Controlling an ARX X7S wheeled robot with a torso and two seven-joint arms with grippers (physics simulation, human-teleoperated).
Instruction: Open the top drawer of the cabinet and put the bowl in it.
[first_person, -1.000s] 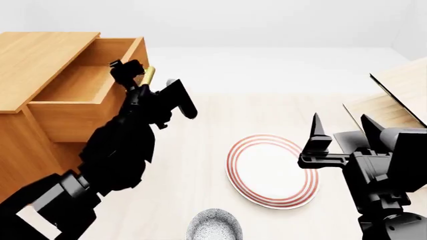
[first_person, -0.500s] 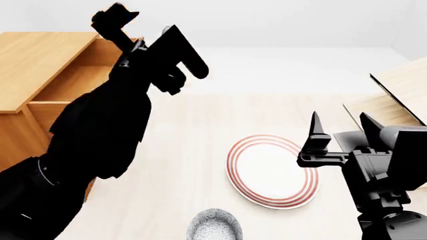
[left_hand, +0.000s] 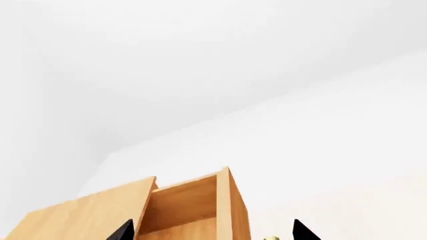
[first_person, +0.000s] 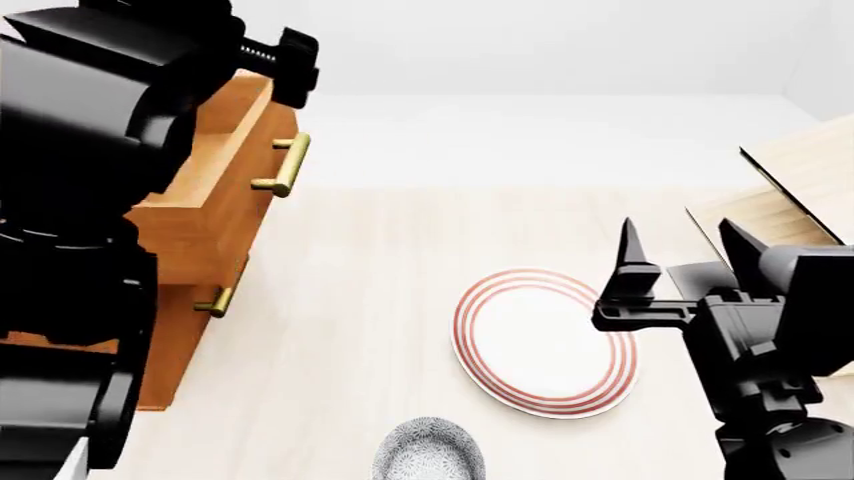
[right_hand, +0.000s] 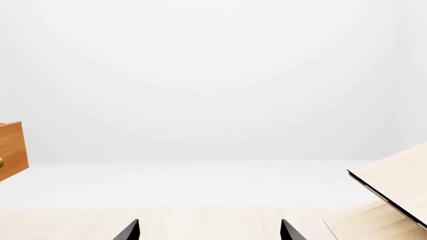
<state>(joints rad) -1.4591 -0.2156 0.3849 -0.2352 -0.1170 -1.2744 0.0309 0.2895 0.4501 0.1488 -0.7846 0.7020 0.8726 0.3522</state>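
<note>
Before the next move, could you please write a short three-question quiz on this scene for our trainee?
1. True or false: the bowl already lies inside the top drawer.
2. Which dish lies nearer the right gripper: A) the bowl, B) the red-ringed plate?
3. Fill in: the right gripper holds ____.

Key:
1. False; the bowl sits on the table, by the head view's lower edge, while the drawer stands pulled out of the cabinet.
2. B.
3. Nothing; its jaws stand apart and empty.
</note>
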